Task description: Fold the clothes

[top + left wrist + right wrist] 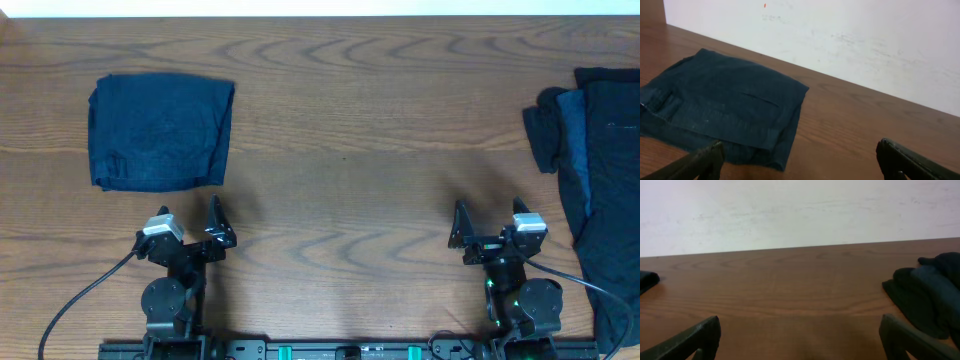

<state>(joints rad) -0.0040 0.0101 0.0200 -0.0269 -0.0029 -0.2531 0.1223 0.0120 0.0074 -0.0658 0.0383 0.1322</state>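
One folded garment [160, 132] lies upper left. A rumpled heap [600, 170] sits at the right edge, running off frame. Likely between pieces. The left fingers [216, 222] and right fingers [459, 226], bottom of frame, are spread wide and empty. Next move: reach the heap and drag it to the bare centre of the desk [340, 180], where there is room.

Both my arms are sitting tucked back, grippers gaping and empty.
I am holding my left gripper [190, 215] and my right gripper [489, 215] raised, pointing forward and well apart from each other. My left fingers [700, 162] and right fingers [692, 340] are spreading wide at the lower corners of the wrist views, gripping nothing.
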